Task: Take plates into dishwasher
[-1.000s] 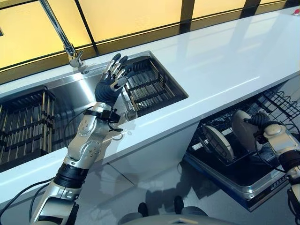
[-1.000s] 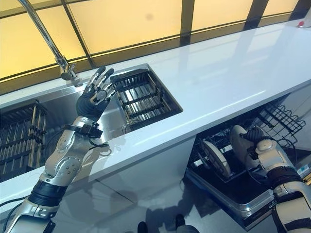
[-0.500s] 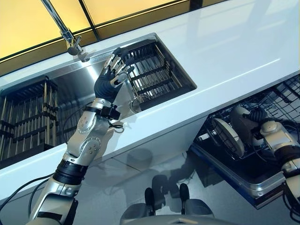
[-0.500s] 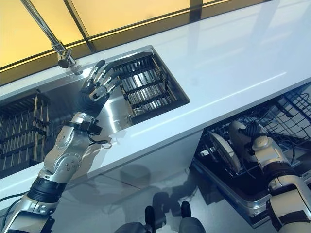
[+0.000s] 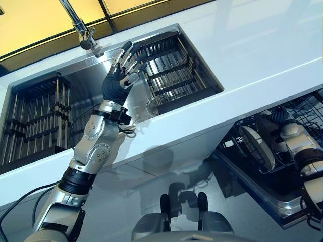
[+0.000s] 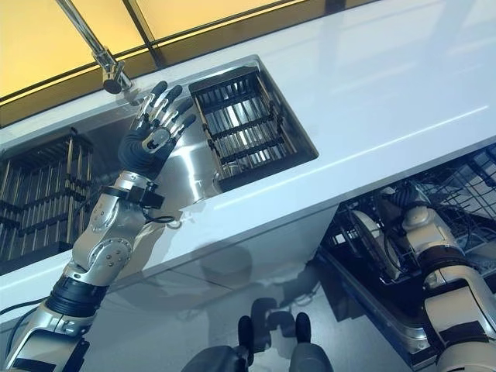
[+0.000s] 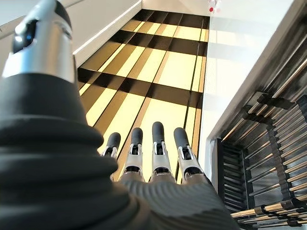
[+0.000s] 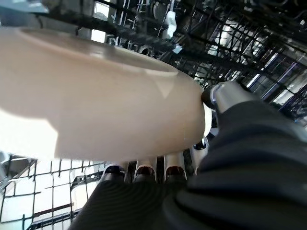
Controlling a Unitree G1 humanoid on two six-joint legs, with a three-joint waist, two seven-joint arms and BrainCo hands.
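Note:
My right hand (image 5: pixel 291 137) reaches down into the open dishwasher's lower rack (image 5: pixel 305 108) at the lower right. In the right wrist view its thumb (image 8: pixel 225 96) and fingers (image 8: pixel 144 172) pinch the rim of a cream plate (image 8: pixel 96 96), held among the dark rack wires. Another pale plate (image 5: pixel 255 147) stands on edge in the rack just left of that hand. My left hand (image 5: pixel 120 76) is raised over the steel sink (image 5: pixel 86 85), open and holding nothing.
Dark wire drying racks fill the sink at the right (image 5: pixel 174 70) and the left (image 5: pixel 35 118). A tall faucet (image 5: pixel 81 30) rises behind the sink. A white counter (image 5: pixel 252 55) runs across above the dishwasher. The pulled-out rack's tray edge (image 5: pixel 267 199) juts toward me.
The camera has shifted, so the whole scene slid. My right hand with the plate has gone lower and deeper among the rack wires. The left hand stays raised and open.

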